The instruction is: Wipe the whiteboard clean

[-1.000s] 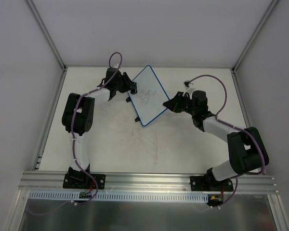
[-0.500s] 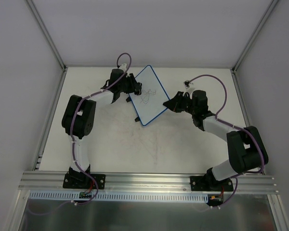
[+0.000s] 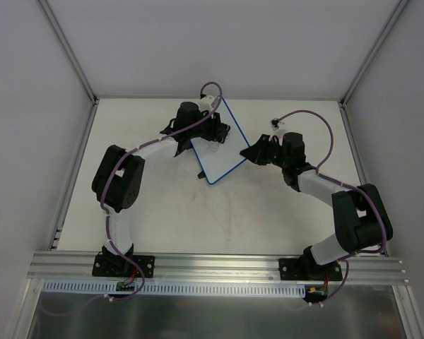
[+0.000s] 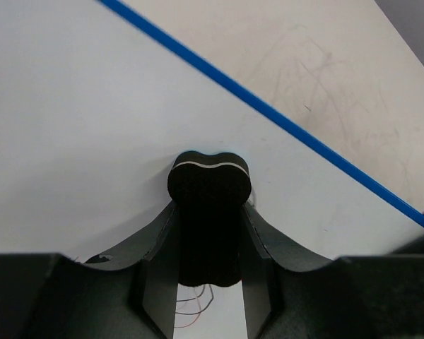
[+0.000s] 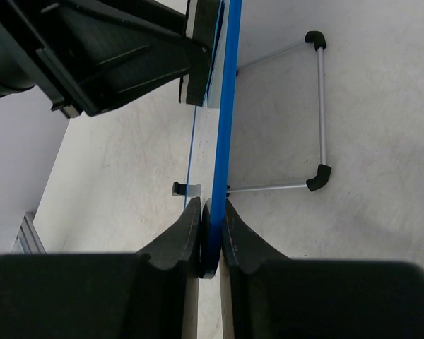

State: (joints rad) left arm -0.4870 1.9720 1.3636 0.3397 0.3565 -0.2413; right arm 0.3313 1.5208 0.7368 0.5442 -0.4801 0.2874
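Note:
The whiteboard (image 3: 224, 161), white with a thin blue rim (image 4: 283, 123), stands tilted at the back middle of the table. My left gripper (image 3: 215, 134) is shut on a small black eraser (image 4: 209, 185), whose face is pressed on the white surface. A few thin dark and red scribble lines (image 4: 196, 309) show just behind the eraser. My right gripper (image 3: 249, 154) is shut on the board's blue edge (image 5: 225, 120), holding it from the right side. In the right wrist view the left gripper (image 5: 127, 56) sits against the board's far face.
The board's wire stand (image 5: 319, 106) with black corner caps rests on the table behind it. The scuffed white tabletop (image 3: 198, 212) is enclosed by grey walls with aluminium rails (image 3: 78, 162) along the sides.
My left gripper with the eraser has slid right across the board and now covers the spot where the scribbles showed. The right gripper and the board have stayed put.

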